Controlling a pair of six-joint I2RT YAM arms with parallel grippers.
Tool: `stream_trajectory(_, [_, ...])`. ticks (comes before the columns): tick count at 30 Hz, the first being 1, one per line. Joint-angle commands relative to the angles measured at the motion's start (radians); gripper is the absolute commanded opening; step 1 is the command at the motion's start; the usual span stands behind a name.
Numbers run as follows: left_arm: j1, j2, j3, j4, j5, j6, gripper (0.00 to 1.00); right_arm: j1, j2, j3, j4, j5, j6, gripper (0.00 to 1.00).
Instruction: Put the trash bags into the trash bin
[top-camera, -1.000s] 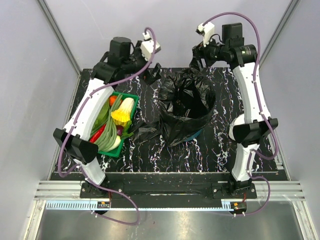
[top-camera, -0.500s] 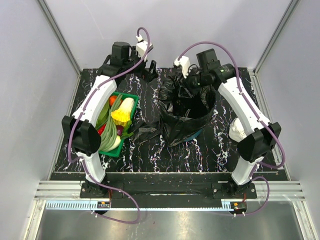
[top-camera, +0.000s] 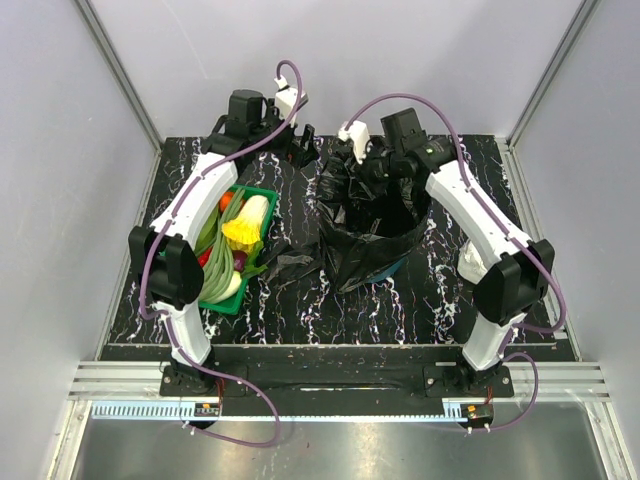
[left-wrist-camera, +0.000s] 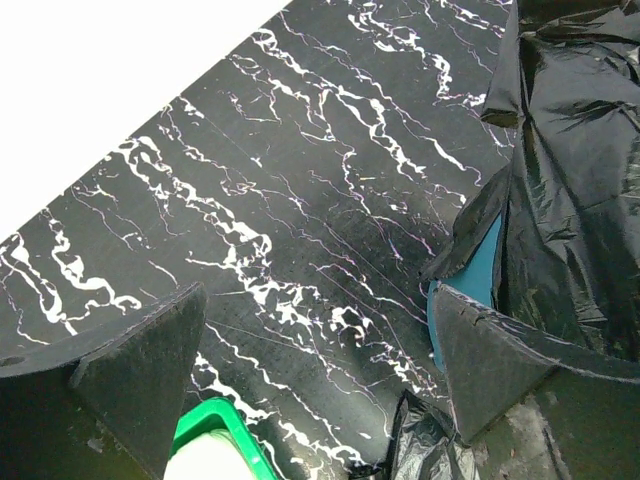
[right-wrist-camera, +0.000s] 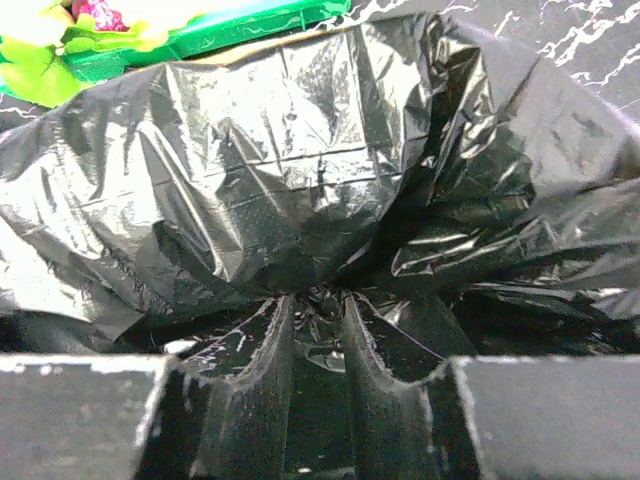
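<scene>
Only the right wrist view shows the right claw pinching trash bag.

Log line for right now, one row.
left gripper: open over table; right gripper: shut on large trash bag in trash bin; small trash bag: on table

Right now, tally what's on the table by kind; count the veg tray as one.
Teal trash bin: 1
Green vegetable tray: 1
Black bags: 2, large bag over the bin, small bundle by the tray
White object, far right: 1
Total: 5
</scene>
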Motion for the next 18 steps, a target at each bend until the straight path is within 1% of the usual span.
stream_trajectory(1, [-0.001,-0.001,-0.023,0.086,0.025,-0.026,0.99,0.015,0.01,-0.077,0.114,-0.011,0.036,0.3])
stream_trajectory(9, [-0.001,-0.038,-0.062,0.101,-0.001,-0.002,0.99,0.015,-0.036,-0.297,0.3,-0.026,0.071,0.26])
stream_trajectory(18, [-0.001,-0.052,-0.085,0.096,0.006,0.011,0.99,0.013,-0.008,-0.345,0.32,0.012,0.03,0.25])
